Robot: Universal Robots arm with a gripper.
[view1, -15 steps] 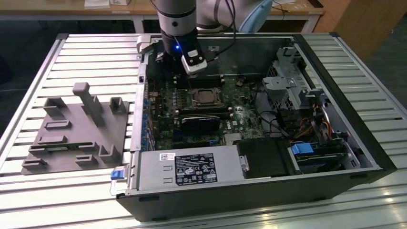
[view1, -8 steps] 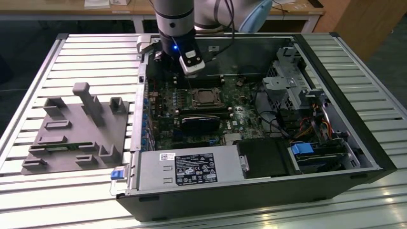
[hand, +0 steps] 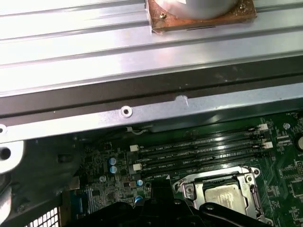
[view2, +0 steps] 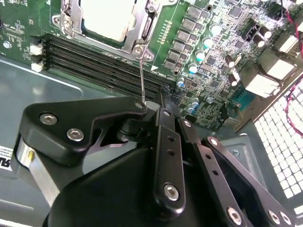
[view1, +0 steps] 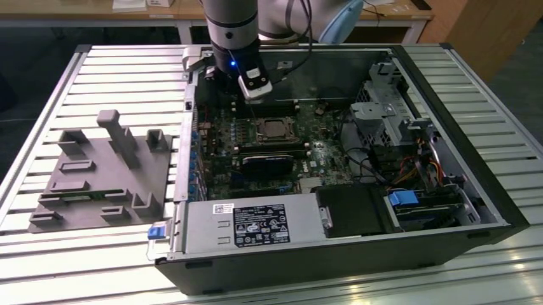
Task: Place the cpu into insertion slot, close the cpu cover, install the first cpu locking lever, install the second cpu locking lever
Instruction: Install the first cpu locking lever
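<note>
Bench: a slatted metal bench (view1: 110,70) carries an open computer case (view1: 339,270) lying on its side, toward the exterior view's right edge.
Fixture: a grey moulded tray (view1: 102,171) lies on the bench just beside the case, toward the exterior view's left edge.
Arm: the arm (view1: 231,32) reaches down into the case near its far wall.
Motherboard: the green board (view2: 213,71) lies flat on the floor of the case.
Insertion slot: the insertion slot (view2: 66,21) sits on the board, just beside the long black memory slots (view2: 94,56).
Cpu: the cpu (view2: 106,16) is seated in the slot, silvery top up.
Cpu cover: the cpu cover (view2: 141,28) lies flat on the slot, framing the cpu, whose top shows through its window.
Locking lever: a thin wire lever (view2: 142,75) stands up from the slot's corner nearest the memory slots, not latched down.
Gripper: the gripper (view2: 147,105) is clenched, hovering above the memory slots; the lever's free end meets its tips. I cannot tell whether it is pinched there or only touched.
</note>
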